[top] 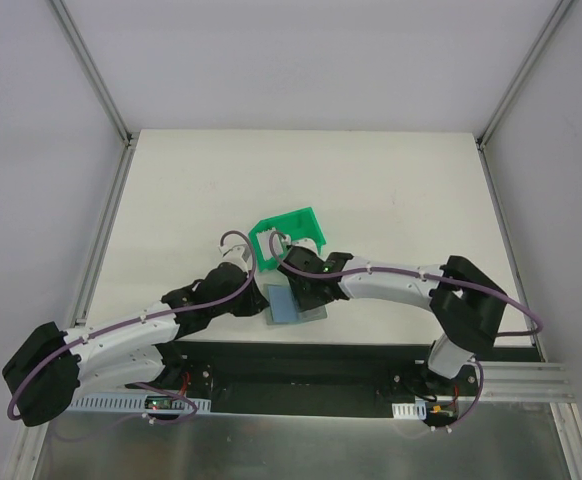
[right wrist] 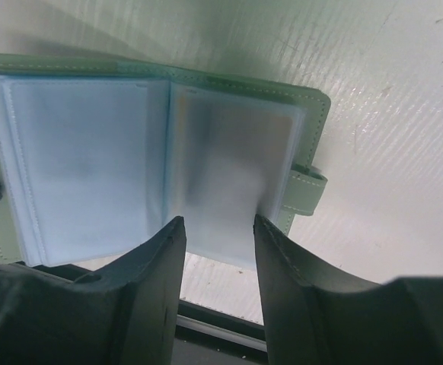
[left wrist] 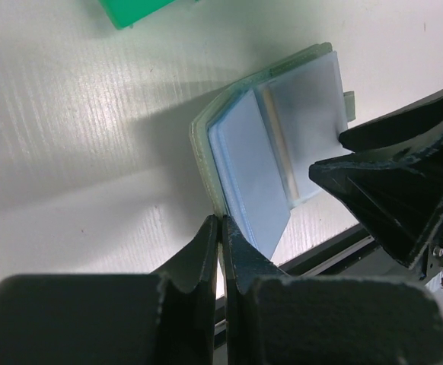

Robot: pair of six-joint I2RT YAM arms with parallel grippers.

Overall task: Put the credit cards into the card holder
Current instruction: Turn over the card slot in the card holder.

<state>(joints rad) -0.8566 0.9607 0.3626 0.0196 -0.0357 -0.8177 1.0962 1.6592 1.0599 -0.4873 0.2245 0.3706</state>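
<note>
Closest to the left wrist camera are the two black fingers of the left gripper (left wrist: 220, 228). They are pressed almost together, with only a thin slit between them. Their tips meet the near rim of the card holder (left wrist: 201, 152). If the rim is really pinched between them, I cannot tell.

The card holder is open, its left side raised off the white table (top: 371, 190), close to the front edge and between the two grippers. Its two leaves are spread side by side, so its long axis runs from left to right, nearly along the table edge, and the fold runs from near to far. The inner side faces up and shows the clear pockets (right wrist: 92, 167), stacked in several layers. A small closing strap (right wrist: 307, 194) sticks out from the right leaf and points to the right. Just behind the holder stands a green bin (top: 293, 228).

On the right, the right gripper (right wrist: 218, 222) hangs over the near edge of the right leaf. Its fingers (right wrist: 157, 266) are apart, about half open. The loose lower edge of one clear pocket reaches down into the gap between them. They do not clamp it.
</note>
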